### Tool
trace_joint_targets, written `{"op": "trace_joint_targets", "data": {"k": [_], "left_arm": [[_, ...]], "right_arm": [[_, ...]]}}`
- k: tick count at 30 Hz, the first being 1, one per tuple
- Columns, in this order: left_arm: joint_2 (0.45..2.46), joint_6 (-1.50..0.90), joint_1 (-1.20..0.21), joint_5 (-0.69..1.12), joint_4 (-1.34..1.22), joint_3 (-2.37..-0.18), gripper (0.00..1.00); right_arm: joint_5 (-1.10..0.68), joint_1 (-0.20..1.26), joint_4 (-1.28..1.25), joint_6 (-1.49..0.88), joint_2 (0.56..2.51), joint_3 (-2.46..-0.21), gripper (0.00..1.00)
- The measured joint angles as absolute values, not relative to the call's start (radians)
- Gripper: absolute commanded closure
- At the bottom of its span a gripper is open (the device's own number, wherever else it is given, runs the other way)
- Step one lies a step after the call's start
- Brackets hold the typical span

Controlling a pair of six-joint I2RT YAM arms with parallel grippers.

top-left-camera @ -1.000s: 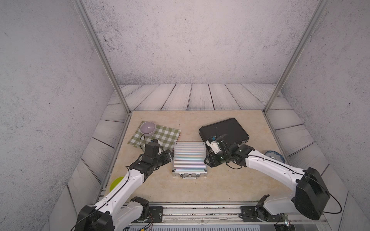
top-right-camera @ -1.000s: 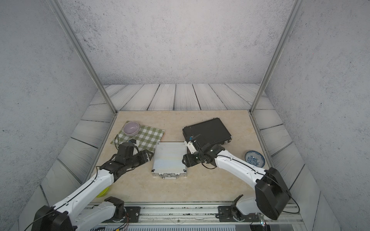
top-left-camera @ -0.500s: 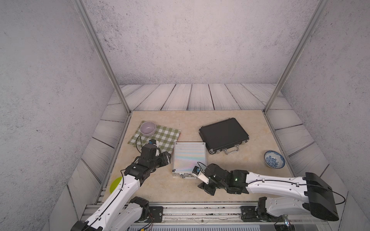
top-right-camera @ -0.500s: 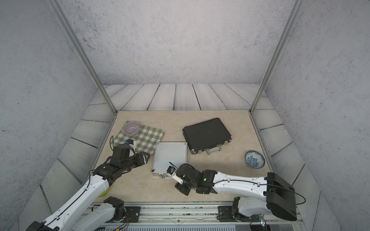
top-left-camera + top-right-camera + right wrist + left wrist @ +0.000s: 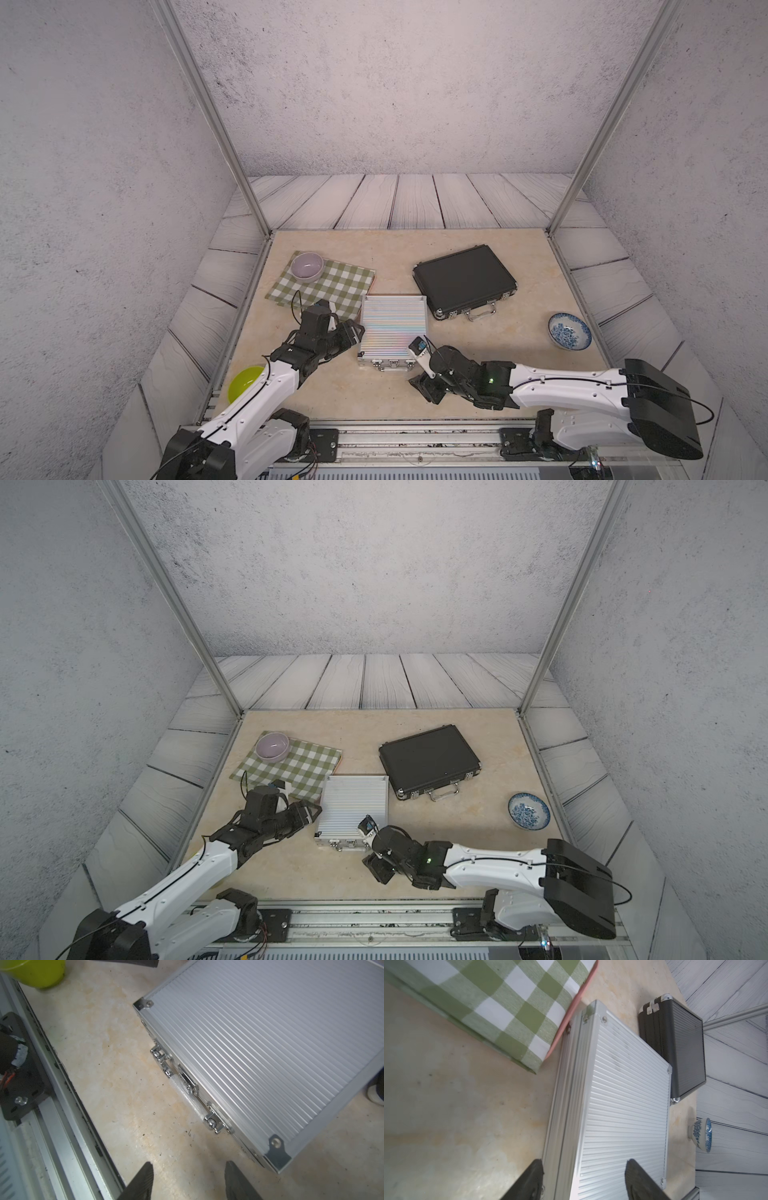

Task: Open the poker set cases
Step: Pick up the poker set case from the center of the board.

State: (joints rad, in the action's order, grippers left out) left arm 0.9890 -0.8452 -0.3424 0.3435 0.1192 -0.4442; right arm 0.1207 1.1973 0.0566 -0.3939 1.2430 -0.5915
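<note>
The silver case (image 5: 394, 328) is laid flat and shut near the middle of the counter (image 5: 498, 336), with its latches (image 5: 156, 1054) and foam-wrapped handle (image 5: 187, 1095) turned to the near edge. The black case (image 5: 463, 278) is set further back and to the right, also shut and apart from it.

The left pincer (image 5: 583, 1184) is seen released, its fingers (image 5: 529, 1180) spread across the left edge of the silver case, one beside the wall and one over the ribbed lid (image 5: 623, 1115). Whether either touches cannot be told. The right pincer (image 5: 189, 1180) is likewise released, with nothing between its jaws, and is held low over bare counter just off the case's near right corner.

The step in hand is judged to be the unlatching of the silver case. The case is best steadied from the left, so that it is not pushed toward the checked cloth (image 5: 328, 286). One fingertip should be brought under a latch tab and the tab flipped outward. Every latch should be freed before the lid is lifted. The handle should be avoided, since the whole case would be dragged by a pull there.
</note>
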Motion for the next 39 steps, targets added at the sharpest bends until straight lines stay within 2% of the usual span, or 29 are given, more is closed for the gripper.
{"op": "trace_joint_targets", "data": {"k": [6, 11, 19, 26, 39], "left_arm": [[1.019, -0.928, -0.346, 0.419, 0.036, -0.413, 0.38], [0.999, -0.983, -0.368, 0.436, 0.010, -0.368, 0.39], [0.968, -1.058, -0.422, 0.427, -0.032, -0.327, 0.40], [0.982, -1.082, -0.429, 0.422, -0.057, -0.326, 0.40], [1.003, -1.116, -0.436, 0.417, -0.089, -0.326, 0.41]], "right_arm": [[0.123, 1.150, -0.053, -0.527, 1.139, -0.460, 0.42], [0.101, 1.119, -0.175, -0.610, 1.140, -0.369, 0.42], [0.012, 1.075, -0.402, -0.668, 1.304, -0.356, 0.42], [-0.027, 1.050, -0.426, -0.685, 1.343, -0.367, 0.35], [-0.104, 1.010, -0.489, -0.714, 1.414, -0.368, 0.32]]}}
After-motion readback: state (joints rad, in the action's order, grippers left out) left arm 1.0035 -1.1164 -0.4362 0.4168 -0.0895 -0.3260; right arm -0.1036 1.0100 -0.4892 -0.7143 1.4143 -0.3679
